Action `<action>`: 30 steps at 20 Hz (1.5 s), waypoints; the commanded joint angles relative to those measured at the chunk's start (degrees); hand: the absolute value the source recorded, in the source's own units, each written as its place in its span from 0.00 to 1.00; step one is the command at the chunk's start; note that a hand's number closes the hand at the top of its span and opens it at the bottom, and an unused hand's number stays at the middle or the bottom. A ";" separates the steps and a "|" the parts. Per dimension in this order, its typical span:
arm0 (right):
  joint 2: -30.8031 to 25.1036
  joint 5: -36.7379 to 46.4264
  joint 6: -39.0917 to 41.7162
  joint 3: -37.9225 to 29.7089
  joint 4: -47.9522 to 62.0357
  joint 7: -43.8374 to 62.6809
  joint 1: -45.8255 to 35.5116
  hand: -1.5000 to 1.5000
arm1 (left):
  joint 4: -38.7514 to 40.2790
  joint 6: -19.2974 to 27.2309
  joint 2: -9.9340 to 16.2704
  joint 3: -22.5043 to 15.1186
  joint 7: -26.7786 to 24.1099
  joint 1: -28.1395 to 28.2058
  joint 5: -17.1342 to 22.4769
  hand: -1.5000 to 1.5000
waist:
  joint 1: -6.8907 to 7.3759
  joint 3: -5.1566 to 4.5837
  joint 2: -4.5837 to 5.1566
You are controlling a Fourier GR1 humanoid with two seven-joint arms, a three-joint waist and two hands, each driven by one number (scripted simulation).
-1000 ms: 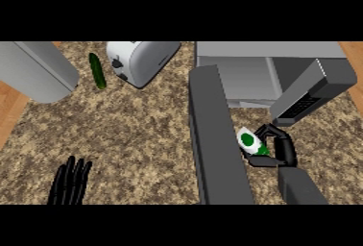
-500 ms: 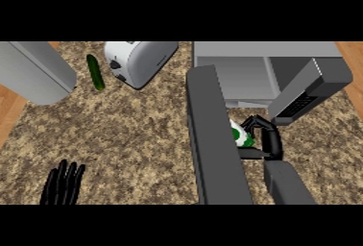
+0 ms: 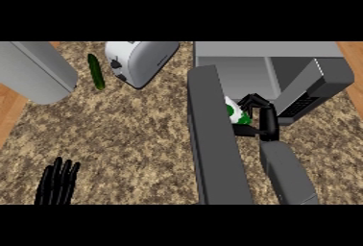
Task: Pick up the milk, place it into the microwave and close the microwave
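Right hand [image 3: 260, 115] curled round the milk [image 3: 235, 111] at the open microwave [image 3: 284, 67].
Milk sits just beside the microwave's door [image 3: 212, 139], at the mouth of the cavity. Left hand [image 3: 56, 181] rests with fingers straight at the worktop's [image 3: 127, 134] lower left; a cucumber [image 3: 96, 71] lies beside the toaster [image 3: 138, 60].

Speckled granite counter [image 3: 135, 139]; wooden floor [image 3: 8, 110]
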 commanded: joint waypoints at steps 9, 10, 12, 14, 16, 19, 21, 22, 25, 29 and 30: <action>-6.92 6.23 -11.06 -1.03 18.07 4.43 -14.45 1.00 | 2.09 -1.24 -1.56 -1.71 0.12 -0.96 -2.27 0.00 | 2.12 0.11 0.93; -6.66 6.67 -11.91 -0.92 19.69 7.61 -18.08 1.00 | -0.74 -1.92 -0.39 -0.87 1.24 -0.29 -1.05 0.00 | 2.51 0.12 0.94; -7.21 7.39 -13.78 -0.95 21.68 6.68 -18.12 1.00 | 2.47 -2.26 -1.12 -0.35 -0.71 -0.60 -1.42 0.00 | 2.26 0.10 0.95; -7.24 8.38 -16.94 -0.83 23.73 7.45 -19.71 1.00 | 0.40 -2.29 -0.35 -0.08 2.89 -3.27 -0.57 0.00 | 2.95 0.16 1.38; -8.57 8.60 -17.63 -1.12 24.94 9.22 -22.27 1.00 | 0.87 -3.65 0.43 1.04 1.43 -2.08 0.34 0.00 | 3.82 0.16 1.58; -11.40 10.52 -20.00 -0.08 26.73 10.43 -23.38 1.00 | 2.34 -2.73 0.36 1.57 1.98 -4.24 -0.76 0.00 | 5.00 0.21 2.33; -10.92 10.70 -23.98 -0.36 26.96 10.20 -23.33 1.00 | 4.20 -1.26 0.32 0.69 2.21 -4.52 -3.67 0.00 | 4.73 0.22 2.33; -12.20 10.98 -24.07 -0.31 27.72 11.46 -24.02 1.00 | 0.02 -0.31 1.61 0.69 5.29 -4.57 -4.11 0.00 | 4.87 0.30 2.27; -13.04 10.40 -28.16 -1.50 27.71 12.51 -25.50 1.00 | 1.52 1.00 0.68 -0.66 4.26 -4.00 -6.68 0.00 | 5.41 0.30 2.46; -11.80 13.57 -31.89 1.12 29.91 12.10 -24.73 0.00 | 2.07 0.17 0.68 -1.64 2.92 -3.55 -7.53 0.00 | 6.50 0.29 2.89; -14.58 14.43 -29.58 1.80 31.31 15.94 -28.33 0.00 | 4.21 -0.28 0.58 -0.90 1.94 -4.55 -7.30 0.00 | 6.39 0.16 2.82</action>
